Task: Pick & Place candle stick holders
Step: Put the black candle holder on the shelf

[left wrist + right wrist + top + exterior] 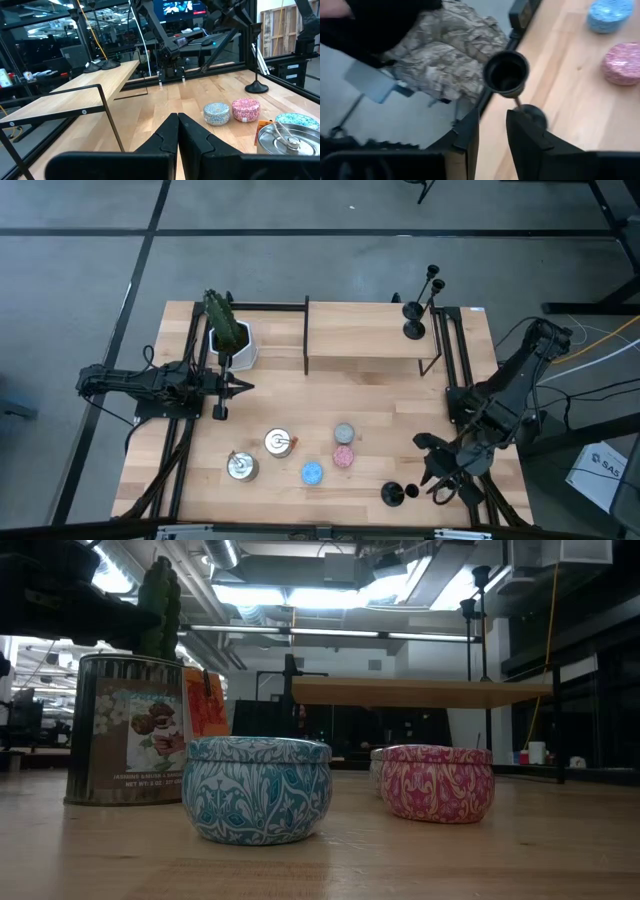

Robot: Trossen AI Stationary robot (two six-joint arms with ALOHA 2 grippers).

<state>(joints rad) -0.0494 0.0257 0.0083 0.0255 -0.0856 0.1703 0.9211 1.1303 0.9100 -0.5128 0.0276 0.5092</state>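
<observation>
Wooden desk (380,395) carrying a raised shelf (365,340) along its far edge. White pot (232,348) near the far left corner, holding a green cactus (225,320). Left end effector (240,387) just beside that pot, fingers pressed together, gripping nothing. Right end effector (437,472) near the front right corner, jaws narrowly parted, just beside one candle stick holder (398,493) standing upright at the front edge; whether touching it, cannot tell. Two more candle stick holders (418,308) upright at the shelf's right end. Toward the front middle: two silver tins (260,455), then grey (344,433), pink (343,456) and blue (312,473) candles in patterned tins.
</observation>
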